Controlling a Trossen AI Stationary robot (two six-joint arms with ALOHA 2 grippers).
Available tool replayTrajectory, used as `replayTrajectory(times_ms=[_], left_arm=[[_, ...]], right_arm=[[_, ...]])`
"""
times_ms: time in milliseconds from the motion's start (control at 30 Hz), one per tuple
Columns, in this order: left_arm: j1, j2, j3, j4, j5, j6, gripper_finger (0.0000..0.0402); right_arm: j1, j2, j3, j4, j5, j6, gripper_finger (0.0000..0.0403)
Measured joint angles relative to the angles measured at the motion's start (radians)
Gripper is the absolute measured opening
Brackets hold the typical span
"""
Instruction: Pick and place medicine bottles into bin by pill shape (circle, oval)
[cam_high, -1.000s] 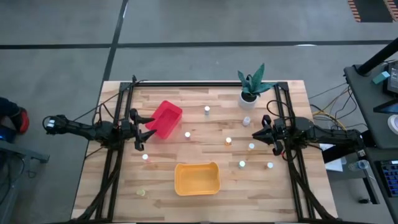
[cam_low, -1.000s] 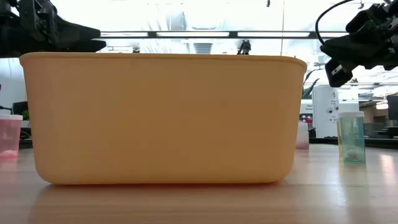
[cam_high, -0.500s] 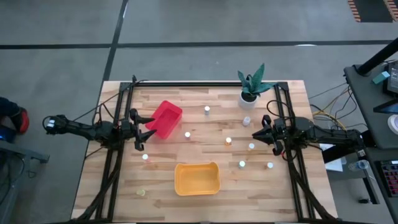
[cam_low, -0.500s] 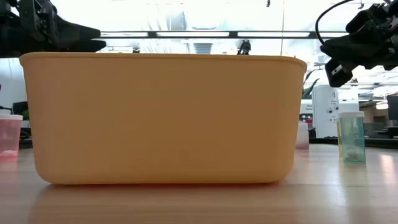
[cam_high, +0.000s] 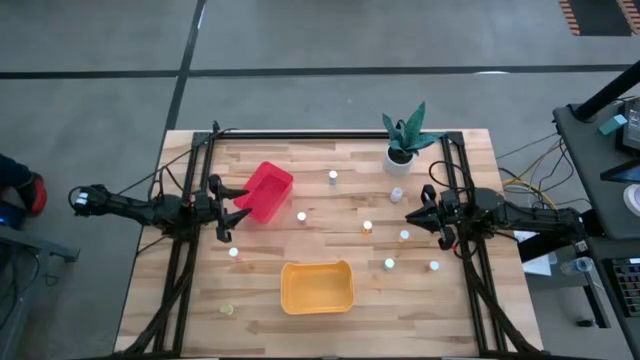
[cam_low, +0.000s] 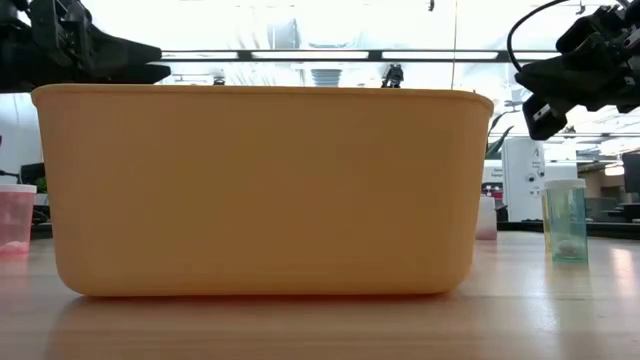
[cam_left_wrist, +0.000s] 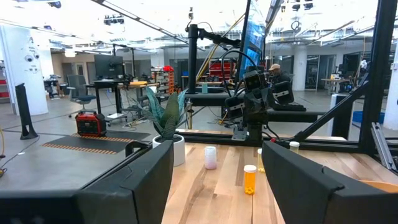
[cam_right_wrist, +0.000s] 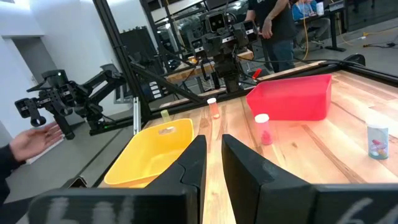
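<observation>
Nothing is moving between the earlier views and this one: both arms are holding still. The left gripper (cam_high: 236, 205) is hovering with jaws spread, empty, just beside the red bin (cam_high: 266, 191). The right gripper (cam_high: 412, 216) is waiting with jaws closed on nothing. Medicine bottles (cam_high: 367, 227) are standing upright (scattered across the tabletop (cam_high: 330, 290)), most nearer the right arm; the yellow-orange bin (cam_high: 317, 286) is sitting near the front edge.

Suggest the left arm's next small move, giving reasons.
Probably reach the open left hand toward the nearest medicine bottle, just ahead on the table: both tubs look empty and neither hand holds anything; the right hand is shut.
</observation>
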Motion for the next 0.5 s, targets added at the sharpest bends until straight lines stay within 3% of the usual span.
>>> replayTrajectory(times_ms=[167,300,367,500], left_arm=[[0.000,0.000,0.000,0.036,-0.003,-0.011,0.0228],[0.000,0.013,0.000,0.170,-0.002,-0.334,0.0228],[0.000,0.012,0.000,0.231,-0.002,-0.413,0.0228],[0.000,0.010,0.000,0.326,-0.027,-0.351,0.0228]], right_arm=[[0.000,0.000,0.000,0.000,0.000,0.122,0.0043],[0.000,0.000,-0.001,0.011,0.000,0.142,0.0043],[0.000,0.000,-0.001,0.016,0.000,0.142,0.0043],[0.000,0.000,-0.001,0.017,0.000,0.141,0.0043]])
